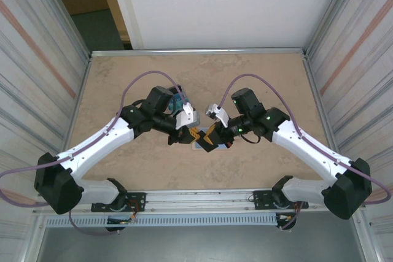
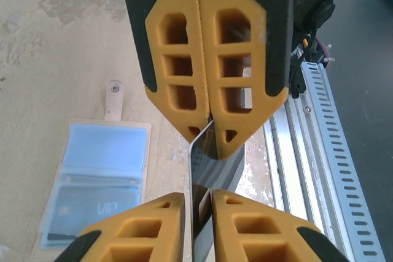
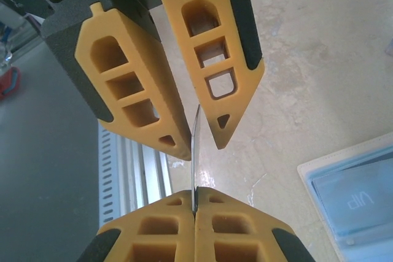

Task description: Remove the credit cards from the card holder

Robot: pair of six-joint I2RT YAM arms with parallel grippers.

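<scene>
With one credit card [image 2: 215, 161] out, the right gripper [image 3: 195, 197] pinches it and the left gripper [image 2: 196, 197] stands barely parted around it; next, the left gripper likely closes on it and takes it over.

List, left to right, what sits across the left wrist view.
card holder, lying open → credit card, pinched edge-on by the right gripper → slotted metal rail

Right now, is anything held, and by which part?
The thin dark plastic card, pinched at one end in the shut right gripper; the left gripper has its jaws apart around the opposite end.
</scene>
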